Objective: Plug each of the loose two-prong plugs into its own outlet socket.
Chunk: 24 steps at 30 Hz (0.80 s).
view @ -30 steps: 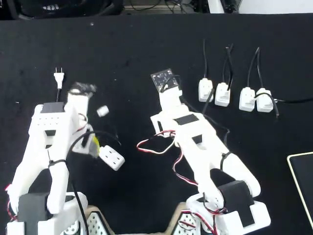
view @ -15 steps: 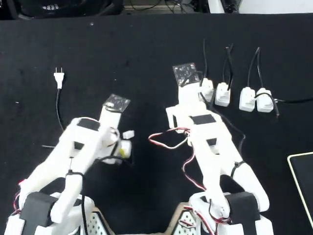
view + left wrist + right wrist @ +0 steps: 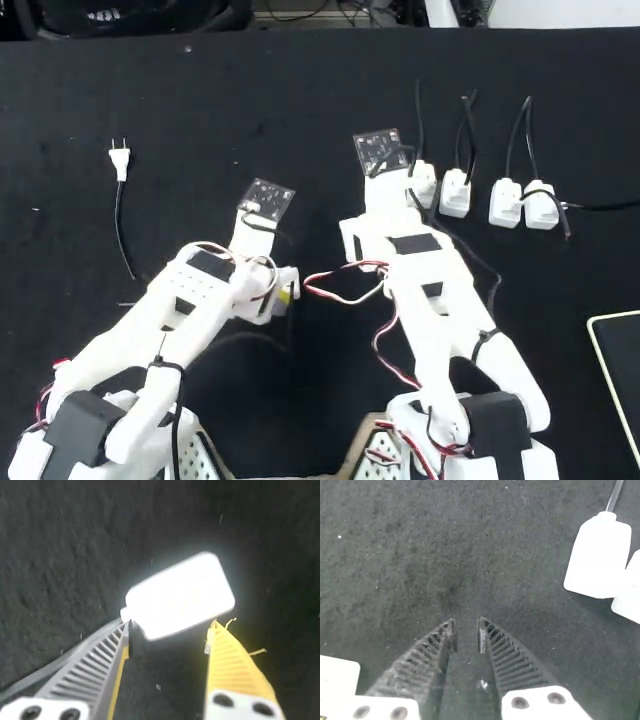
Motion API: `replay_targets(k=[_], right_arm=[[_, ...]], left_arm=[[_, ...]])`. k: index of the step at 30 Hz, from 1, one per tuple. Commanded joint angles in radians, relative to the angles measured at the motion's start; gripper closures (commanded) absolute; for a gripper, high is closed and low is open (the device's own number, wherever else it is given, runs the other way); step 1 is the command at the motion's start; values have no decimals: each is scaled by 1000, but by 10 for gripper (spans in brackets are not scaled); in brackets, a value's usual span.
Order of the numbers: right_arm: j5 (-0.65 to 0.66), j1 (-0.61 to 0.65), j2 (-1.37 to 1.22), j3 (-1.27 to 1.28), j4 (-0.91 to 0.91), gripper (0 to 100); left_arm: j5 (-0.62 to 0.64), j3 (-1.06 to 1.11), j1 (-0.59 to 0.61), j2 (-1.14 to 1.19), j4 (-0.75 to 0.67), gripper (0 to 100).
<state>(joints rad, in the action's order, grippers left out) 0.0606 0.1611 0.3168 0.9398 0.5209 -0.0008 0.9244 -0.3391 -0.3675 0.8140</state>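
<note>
My left gripper (image 3: 169,629) is part open at a white outlet socket (image 3: 177,597), its near edge between the grey and yellow fingers. From above, that socket (image 3: 281,290) lies near the table's centre, under the left arm. A loose two-prong plug (image 3: 120,160) with a black cable lies at the far left. My right gripper (image 3: 465,629) hovers over bare black cloth, fingers nearly together and holding nothing, beside a white socket (image 3: 597,555). Several white sockets (image 3: 455,192) with cables sit in a row at the back right.
The right arm (image 3: 400,250) ends right beside the leftmost socket (image 3: 420,182) of the row. Red and white wires (image 3: 335,290) loop between the two arms. A flat dark panel with a pale rim (image 3: 600,340) lies at the right edge.
My left arm has swung right towards the table's centre and is now at the white socket. My right arm moved up towards the socket row, then held still.
</note>
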Motion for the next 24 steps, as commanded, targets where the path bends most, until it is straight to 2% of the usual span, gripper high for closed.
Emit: replay_targets(k=[1, 5, 9, 12, 17, 24], right_arm=[[-2, -12, 44, -5, -18, 936], [-2, -11, 44, -4, -18, 936], [-2, -11, 44, -4, -18, 936], [-2, -11, 44, -4, -18, 936], [-2, -11, 44, -4, -18, 936], [-2, -11, 44, -4, -18, 936]], left_arm=[[-55, -186, 82, -54, 209, 755], [-152, -364, 285, -64, 356, 755], [-196, -469, 507, -23, 350, 755], [-256, -538, 619, 71, 304, 755], [-265, -671, 697, 284, 195, 752], [-265, -917, 696, 562, 57, 750]])
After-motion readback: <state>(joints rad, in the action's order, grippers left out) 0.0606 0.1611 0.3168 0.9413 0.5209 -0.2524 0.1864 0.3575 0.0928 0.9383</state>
